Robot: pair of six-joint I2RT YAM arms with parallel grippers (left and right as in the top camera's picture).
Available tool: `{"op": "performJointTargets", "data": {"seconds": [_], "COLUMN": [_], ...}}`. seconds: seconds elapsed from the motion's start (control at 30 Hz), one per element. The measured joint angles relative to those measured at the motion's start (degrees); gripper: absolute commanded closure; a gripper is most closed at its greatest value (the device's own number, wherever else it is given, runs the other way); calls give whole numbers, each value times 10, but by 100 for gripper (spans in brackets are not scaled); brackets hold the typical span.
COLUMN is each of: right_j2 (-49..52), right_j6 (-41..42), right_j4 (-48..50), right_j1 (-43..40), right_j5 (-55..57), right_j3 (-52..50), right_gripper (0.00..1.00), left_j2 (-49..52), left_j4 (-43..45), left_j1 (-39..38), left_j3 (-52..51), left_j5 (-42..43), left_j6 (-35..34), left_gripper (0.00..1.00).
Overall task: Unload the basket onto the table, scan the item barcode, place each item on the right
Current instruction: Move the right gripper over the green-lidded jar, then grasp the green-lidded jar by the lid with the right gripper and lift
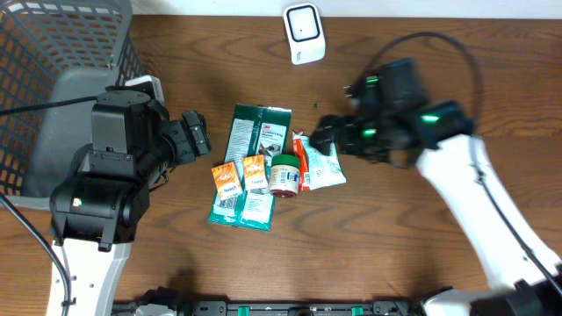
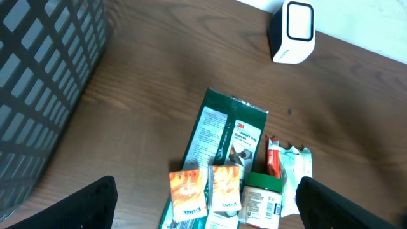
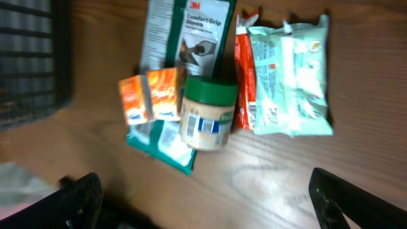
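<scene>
A pile of items lies mid-table: a green 3M glove pack (image 1: 259, 132), two orange sachets (image 1: 226, 180), a green-lidded jar (image 1: 284, 174), a red packet (image 1: 302, 162) and a pale green wipes pack (image 1: 327, 162). The white barcode scanner (image 1: 304, 33) stands at the far edge. My left gripper (image 1: 195, 134) hovers just left of the pile, open and holding nothing; its wrist view looks down on the sachets (image 2: 187, 191) and the jar (image 2: 261, 197). My right gripper (image 1: 323, 133) is above the pile's right side, open and holding nothing, with the jar (image 3: 206, 114) ahead of its fingers (image 3: 343, 197).
A grey mesh basket (image 1: 53, 53) fills the far left corner, behind the left arm. Bare wooden table (image 1: 395, 263) lies in front of the pile and to its right, under the right arm.
</scene>
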Motion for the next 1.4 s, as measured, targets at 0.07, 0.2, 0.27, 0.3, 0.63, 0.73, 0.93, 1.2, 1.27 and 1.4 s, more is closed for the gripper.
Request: {"op": "performJointTargets", "data": {"seconds": [0.07, 0.2, 0.27, 0.3, 0.63, 0.73, 0.93, 1.2, 1.27, 1.4], "right_j2": [29, 83, 112, 127, 206, 225, 264, 266, 266, 266], "right_j6": [26, 61, 78, 85, 118, 121, 144, 159, 159, 159], "right_j4": [20, 52, 78, 89, 147, 173, 178, 172, 172, 181], "right_j1": [31, 62, 76, 84, 151, 159, 163, 163, 163, 163], "right_j5": [30, 69, 92, 105, 216, 228, 236, 236, 235, 228], "right_j3": [0, 0, 0, 0, 0, 0, 0, 0, 0, 0], "right_gripper": [1, 1, 1, 1, 1, 1, 7, 14, 13, 9], "left_j2": [0, 0, 0, 0, 0, 0, 0, 0, 0, 0], "left_j4": [0, 0, 0, 0, 0, 0, 0, 0, 0, 0], "left_j1": [0, 0, 0, 0, 0, 0, 0, 0, 0, 0], "left_j3": [0, 0, 0, 0, 0, 0, 0, 0, 0, 0], "left_j5": [0, 0, 0, 0, 0, 0, 0, 0, 0, 0], "left_j6": [0, 0, 0, 0, 0, 0, 0, 0, 0, 0], "left_gripper": [10, 10, 10, 10, 10, 10, 10, 10, 10, 10]}}
